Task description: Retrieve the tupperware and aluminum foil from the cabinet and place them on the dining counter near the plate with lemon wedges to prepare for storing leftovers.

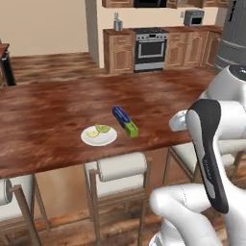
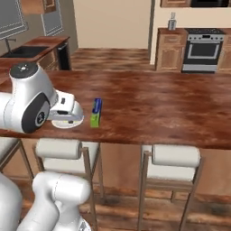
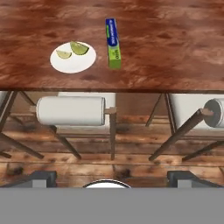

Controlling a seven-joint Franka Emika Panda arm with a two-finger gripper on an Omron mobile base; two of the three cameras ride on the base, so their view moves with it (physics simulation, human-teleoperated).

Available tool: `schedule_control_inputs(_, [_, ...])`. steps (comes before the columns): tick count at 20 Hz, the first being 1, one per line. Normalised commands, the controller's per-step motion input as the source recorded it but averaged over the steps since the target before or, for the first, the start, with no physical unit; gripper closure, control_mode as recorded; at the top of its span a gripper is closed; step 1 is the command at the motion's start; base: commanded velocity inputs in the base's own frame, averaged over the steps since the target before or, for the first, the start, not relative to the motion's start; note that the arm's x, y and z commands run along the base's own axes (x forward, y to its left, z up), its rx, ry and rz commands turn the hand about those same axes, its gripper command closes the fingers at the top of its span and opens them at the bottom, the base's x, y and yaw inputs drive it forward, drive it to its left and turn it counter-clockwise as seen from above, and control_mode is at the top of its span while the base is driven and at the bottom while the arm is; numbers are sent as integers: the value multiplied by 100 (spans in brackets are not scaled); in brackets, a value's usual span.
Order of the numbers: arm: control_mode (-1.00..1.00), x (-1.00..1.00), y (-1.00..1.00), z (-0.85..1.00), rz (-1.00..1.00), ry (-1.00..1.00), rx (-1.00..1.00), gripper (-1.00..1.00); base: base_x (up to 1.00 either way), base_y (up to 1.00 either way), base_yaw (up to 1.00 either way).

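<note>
gripper (image 3: 112, 177): tips wide apart, holding nothing, above the stools short of the counter edge
stools: three seen, white cushioned (image 3: 70, 110), tucked under the near edge
aluminum foil (image 3: 113, 43): one, flat on dining counter (image 1: 48, 110), just beside the plate, apart from it
plate (image 3: 72, 58): one, two lemon wedges (image 3: 79, 47)
tupperware: not on the counter, likely not fetched yet
risk: arm sweeping low on the return could nudge foil or plate off the near edge
</note>
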Motion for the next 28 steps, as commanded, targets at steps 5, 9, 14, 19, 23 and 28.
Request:
schedule_control_inputs(5, [100,0,0,0,0,0,0,-100,-72,-82,-49])
schedule_control_inputs(9, [100,0,0,0,0,0,0,-100,-13,-92,-63])
schedule_control_inputs(14, [100,0,0,0,0,0,0,-100,4,-86,-71])
schedule_control_inputs(19, [100,0,0,0,0,0,0,-100,41,-67,-64])
schedule_control_inputs(23, [100,0,0,0,0,0,0,-100,88,-46,-48])
schedule_control_inputs(28, [100,0,0,0,0,0,0,-100,100,-26,-13])
